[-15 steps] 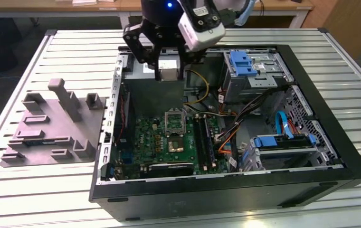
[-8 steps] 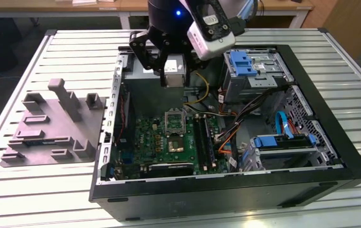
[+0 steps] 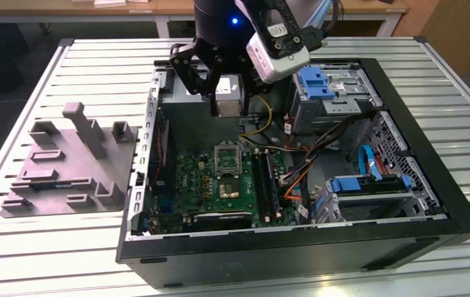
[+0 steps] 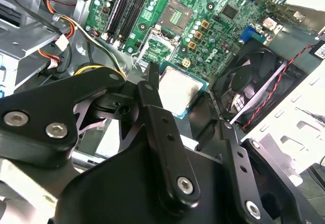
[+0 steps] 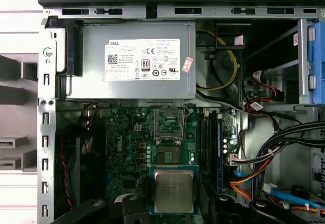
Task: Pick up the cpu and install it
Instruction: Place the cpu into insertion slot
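The cpu [image 3: 227, 101] is a small silvery square chip on a green edge. It hangs above the open computer case, over the power supply end, with my gripper [image 3: 227, 105] shut on its sides. In both wrist views the cpu [image 5: 174, 190] [image 4: 176, 89] sits between the black fingers [image 5: 133, 204] [image 4: 151, 89]. The black square socket [image 5: 167, 156] lies open on the green motherboard [image 5: 127, 148], and its metal frame [image 5: 169, 121] is flipped up beside it. In the exterior view the socket [image 3: 227, 189] is below the gripper, nearer the case's front wall.
A grey power-supply box [image 5: 132, 59] fills the case's back corner. A black fan [image 4: 254, 76], memory slots [image 5: 208, 148], orange and blue cables [image 3: 301, 179] and blue drive bays [image 3: 318, 83] surround the board. A grey tray [image 3: 62, 167] with upright blocks stands at the exterior view's left.
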Robot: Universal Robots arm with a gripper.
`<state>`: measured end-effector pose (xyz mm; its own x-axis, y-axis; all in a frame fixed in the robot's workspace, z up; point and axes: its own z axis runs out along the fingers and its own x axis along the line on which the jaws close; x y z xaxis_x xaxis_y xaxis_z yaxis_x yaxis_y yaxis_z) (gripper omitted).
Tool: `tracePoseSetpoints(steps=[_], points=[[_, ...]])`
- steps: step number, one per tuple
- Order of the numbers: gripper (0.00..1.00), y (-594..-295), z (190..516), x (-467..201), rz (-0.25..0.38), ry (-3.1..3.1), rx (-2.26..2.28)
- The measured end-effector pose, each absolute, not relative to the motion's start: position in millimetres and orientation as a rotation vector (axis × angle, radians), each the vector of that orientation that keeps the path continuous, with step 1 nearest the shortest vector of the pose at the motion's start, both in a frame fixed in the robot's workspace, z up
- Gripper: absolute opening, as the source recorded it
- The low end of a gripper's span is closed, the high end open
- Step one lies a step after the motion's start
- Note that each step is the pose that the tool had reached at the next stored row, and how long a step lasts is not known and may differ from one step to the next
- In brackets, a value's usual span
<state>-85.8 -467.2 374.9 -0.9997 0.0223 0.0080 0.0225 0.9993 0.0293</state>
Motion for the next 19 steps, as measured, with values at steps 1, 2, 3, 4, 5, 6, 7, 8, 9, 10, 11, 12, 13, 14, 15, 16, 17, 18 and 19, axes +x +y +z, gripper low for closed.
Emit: tracePoseSetpoints(steps=[1,2,3,4,5,6,7,8,9,10,11,12,13,14,15,16,17,18,19], points=[[0.47,-467.2,374.9,-85.8,-0.046,-3.133,-0.035],[0.47,-467.2,374.9,-85.8,-0.046,-3.133,-0.035],[0.47,-467.3,374.9,-85.8,-0.046,-3.133,-0.035],[0.47,-467.3,374.9,-85.8,-0.046,-3.133,-0.035],[0.47,-467.3,374.9,-85.8,-0.046,-3.133,-0.035],[0.47,-467.3,374.9,-85.8,-0.046,-3.133,-0.035],[0.47,-467.5,374.8,-85.9,-0.046,-3.133,-0.035],[0.47,-467.8,374.7,-85.9,-0.046,-3.133,-0.035],[0.47,-468.3,374.7,-85.8,-0.046,-3.133,-0.035],[0.47,-469.3,374.6,-85.7,-0.046,-3.133,-0.035],[0.47,-470.9,374.4,-85.8,-0.046,-3.133,-0.035],[0.47,-472.1,374.3,-85.8,-0.046,-3.133,-0.035],[0.47,-472.8,374.2,-85.8,-0.046,-3.133,-0.035],[0.47,-473.3,374.0,-85.9,-0.046,-3.133,-0.035],[0.47,-473.2,373.8,-85.9,-0.046,-3.133,-0.035],[0.47,-473.3,373.5,-85.9,-0.046,-3.133,-0.035],[0.47,-473.3,373.1,-85.9,-0.046,-3.133,-0.035],[0.47,-473.4,372.7,-85.8,-0.046,-3.133,-0.035],[0.47,-473.4,372.2,-85.8,-0.046,-3.133,-0.035]])
